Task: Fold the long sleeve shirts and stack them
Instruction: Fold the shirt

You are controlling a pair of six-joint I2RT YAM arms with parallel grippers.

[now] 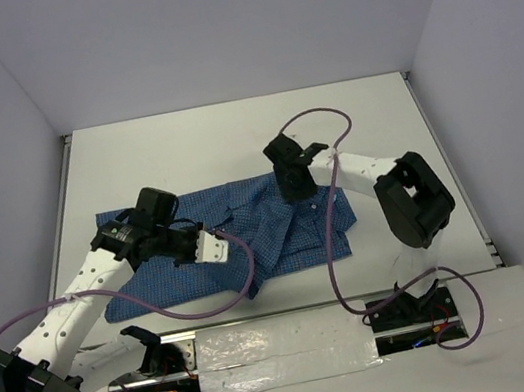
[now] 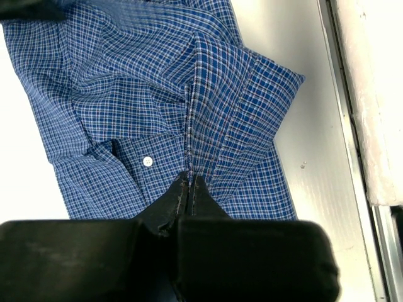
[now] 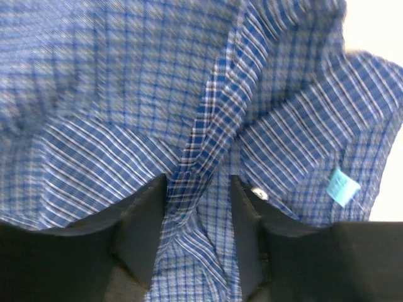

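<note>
The white worktop (image 1: 232,140) is covered at its middle by the blue checked shirt (image 1: 286,247), which is spread flat with creases and lies between the two arms. At the shirt's near-left part, the left gripper (image 2: 190,186) is clenched on a raised ridge of cloth. At the far side, the right gripper (image 3: 196,211) is set over a fold with its jaws apart; whether that fold is pinched cannot be told. A white button (image 2: 148,161) and a light-blue label (image 3: 343,187) are seen.
</note>
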